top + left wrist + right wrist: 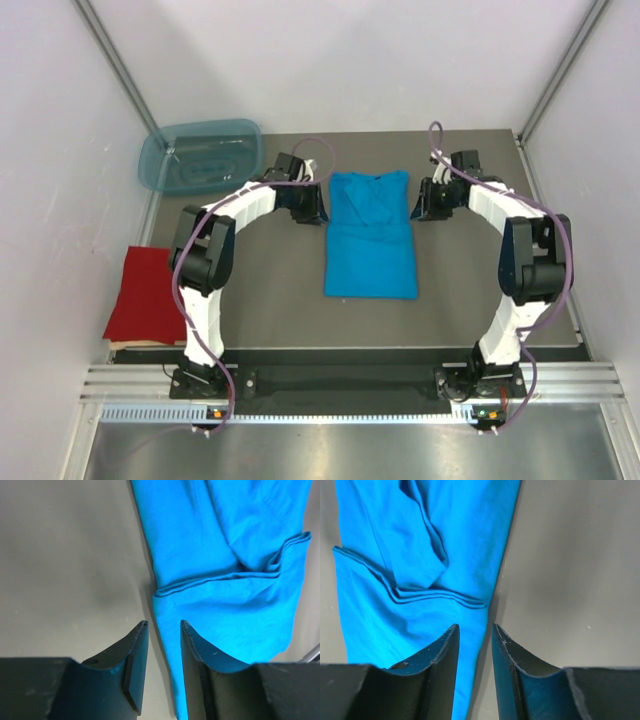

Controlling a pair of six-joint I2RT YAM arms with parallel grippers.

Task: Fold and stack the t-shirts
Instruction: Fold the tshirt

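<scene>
No readable text, label, brand, number or sign is showing in any view.

The red shirt point(140, 295) has its right edge hidden behind the left arm point(205, 270). From above, the left pincer point(316, 207) and right pincer point(425, 200) are dark lumps, too small to show any gap there. In the left wrist view the blue shirt point(225, 555) is cut off by the top edge, and its lower end is covered (one finger lies over it). In the right wrist view it is cut off at the top, and a finger hides its lower corner. Whether anything lies in the tub point(200, 155) is too faint to tell.
</scene>
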